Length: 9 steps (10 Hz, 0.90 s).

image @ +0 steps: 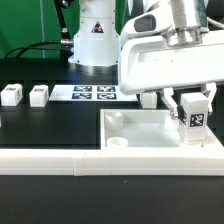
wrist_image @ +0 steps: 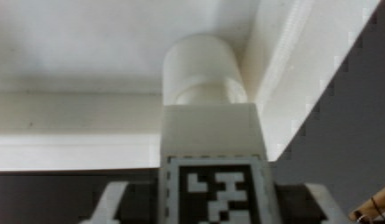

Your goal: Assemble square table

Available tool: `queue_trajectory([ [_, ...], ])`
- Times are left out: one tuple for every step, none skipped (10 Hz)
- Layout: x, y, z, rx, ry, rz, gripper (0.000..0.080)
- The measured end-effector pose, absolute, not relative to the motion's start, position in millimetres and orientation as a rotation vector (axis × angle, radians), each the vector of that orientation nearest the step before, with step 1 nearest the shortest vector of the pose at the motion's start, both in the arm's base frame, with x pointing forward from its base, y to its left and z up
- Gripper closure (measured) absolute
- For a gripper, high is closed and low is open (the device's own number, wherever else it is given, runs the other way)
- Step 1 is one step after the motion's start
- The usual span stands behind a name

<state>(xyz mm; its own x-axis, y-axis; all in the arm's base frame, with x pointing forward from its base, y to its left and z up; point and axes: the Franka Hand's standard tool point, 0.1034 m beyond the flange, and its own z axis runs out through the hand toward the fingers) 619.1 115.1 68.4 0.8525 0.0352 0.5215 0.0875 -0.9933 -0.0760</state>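
While the end effector [image: 197, 108] grips one tagged leg [image: 197, 120], its two fingers closed on the block's sides, the leg stands roughly upright over the square tabletop [image: 150, 128] at the exterior view's right. That tabletop lies flat on the black worktop [image: 50, 125], against the long L-shaped rail [image: 60, 158]. A round socket [image: 117, 120] shows at its corner on the exterior view's left.

In the wrist view the leg [wrist_image: 210, 130] runs lengthwise away from the camera. Its rounded tip points into an inner corner of the tabletop [wrist_image: 82, 60]. Whether the tip already sits in a socket I cannot tell. The coming move, I judge, turns on that line: the leg's long axis must stand straight over the socket directly beneath the end effector.

A spare leg [image: 12, 95] and a second spare leg [image: 39, 95] lie close together on the exterior view's left, near the marker board [image: 95, 93].
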Motion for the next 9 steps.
queue_trajectory([
  [619.3, 114.7, 68.5, -2.932, -0.105, -0.823, 0.0512],
  [619.3, 114.7, 68.4, -2.932, -0.105, -0.823, 0.0512],
  [619.3, 114.7, 68.4, -2.932, -0.106, -0.823, 0.0333],
  [619.3, 114.7, 68.4, -2.932, -0.106, -0.823, 0.0215],
  [619.3, 114.7, 68.4, -2.932, -0.106, -0.823, 0.0215],
  [619.3, 114.7, 68.4, -2.932, -0.106, -0.823, 0.0163],
  [619.3, 114.7, 68.4, -2.932, -0.106, -0.823, 0.0154],
  [619.3, 114.7, 68.4, -2.932, -0.106, -0.823, 0.0154],
  [619.3, 114.7, 68.4, -2.932, -0.106, -0.823, 0.0150],
])
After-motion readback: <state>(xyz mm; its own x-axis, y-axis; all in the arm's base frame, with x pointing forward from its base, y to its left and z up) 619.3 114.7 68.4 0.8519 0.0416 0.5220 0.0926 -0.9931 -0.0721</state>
